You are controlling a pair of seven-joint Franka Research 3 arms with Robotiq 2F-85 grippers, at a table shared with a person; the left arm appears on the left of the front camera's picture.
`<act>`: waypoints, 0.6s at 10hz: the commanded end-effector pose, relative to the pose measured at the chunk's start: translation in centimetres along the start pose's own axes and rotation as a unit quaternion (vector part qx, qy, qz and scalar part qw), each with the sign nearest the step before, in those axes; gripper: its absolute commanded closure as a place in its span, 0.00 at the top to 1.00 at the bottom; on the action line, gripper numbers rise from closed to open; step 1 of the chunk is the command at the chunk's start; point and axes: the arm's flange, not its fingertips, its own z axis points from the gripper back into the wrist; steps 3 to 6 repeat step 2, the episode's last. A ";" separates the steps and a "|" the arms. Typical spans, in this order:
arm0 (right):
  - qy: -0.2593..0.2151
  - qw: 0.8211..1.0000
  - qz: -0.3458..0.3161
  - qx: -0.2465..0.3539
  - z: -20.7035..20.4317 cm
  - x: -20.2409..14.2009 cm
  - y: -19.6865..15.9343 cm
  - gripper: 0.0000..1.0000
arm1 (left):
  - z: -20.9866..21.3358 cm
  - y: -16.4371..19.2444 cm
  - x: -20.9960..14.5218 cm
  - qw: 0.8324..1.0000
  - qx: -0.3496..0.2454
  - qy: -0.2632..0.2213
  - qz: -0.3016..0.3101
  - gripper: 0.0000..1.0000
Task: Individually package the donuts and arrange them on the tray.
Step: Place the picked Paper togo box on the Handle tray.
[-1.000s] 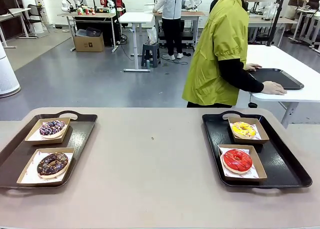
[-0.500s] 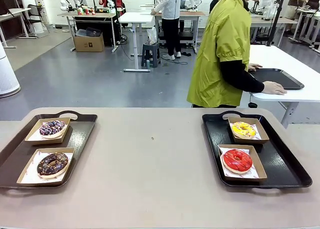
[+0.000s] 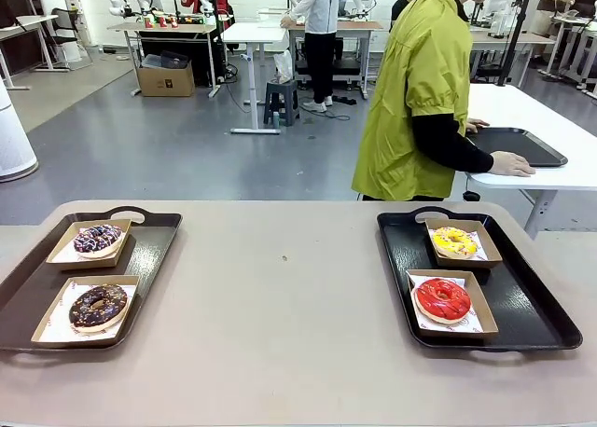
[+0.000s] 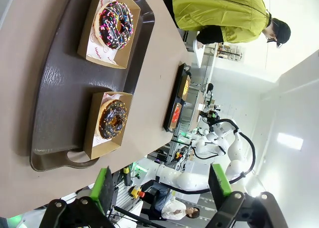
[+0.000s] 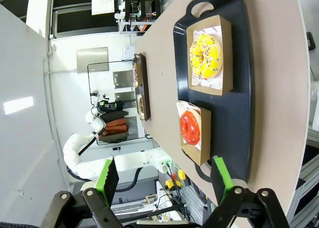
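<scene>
Four donuts lie in paper-lined brown boxes, two on each black tray. The left tray carries the purple-brown sprinkled donut at the back and the dark chocolate donut in front. The yellow donut and the glossy red donut are on the right tray. My left gripper hangs open and empty, well back from the chocolate donut and the sprinkled donut. The right gripper is open too, back from the red donut and the yellow donut.
A person in a green jacket stands beyond the far edge, turned to a white side table with both hands by another black tray. Bare beige tabletop stretches between the two trays.
The person in the green jacket has shifted slightly to the right. The donuts, boxes and trays lie where they were.
</scene>
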 end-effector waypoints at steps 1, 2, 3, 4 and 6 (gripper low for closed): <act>-0.002 1.000 -0.006 -0.004 -0.2 0.1 0.0 0.97 | 0.1 -0.1 -0.5 1.000 -0.002 0.000 -0.003 1.00; -0.002 1.000 -0.006 -0.004 -0.2 0.1 0.0 0.97 | 0.1 -0.1 -0.5 1.000 -0.002 0.000 -0.003 1.00; -0.002 1.000 -0.006 -0.004 -0.2 0.1 0.0 0.97 | 0.1 -0.1 -0.5 1.000 -0.002 0.000 -0.003 1.00; -0.002 1.000 -0.006 -0.004 -0.2 0.1 0.0 0.97 | 0.1 -0.1 -0.5 1.000 -0.002 0.000 -0.003 1.00; -0.002 1.000 -0.006 -0.004 -0.2 0.1 0.0 0.97 | 0.1 -0.1 -0.5 1.000 -0.002 0.000 -0.003 1.00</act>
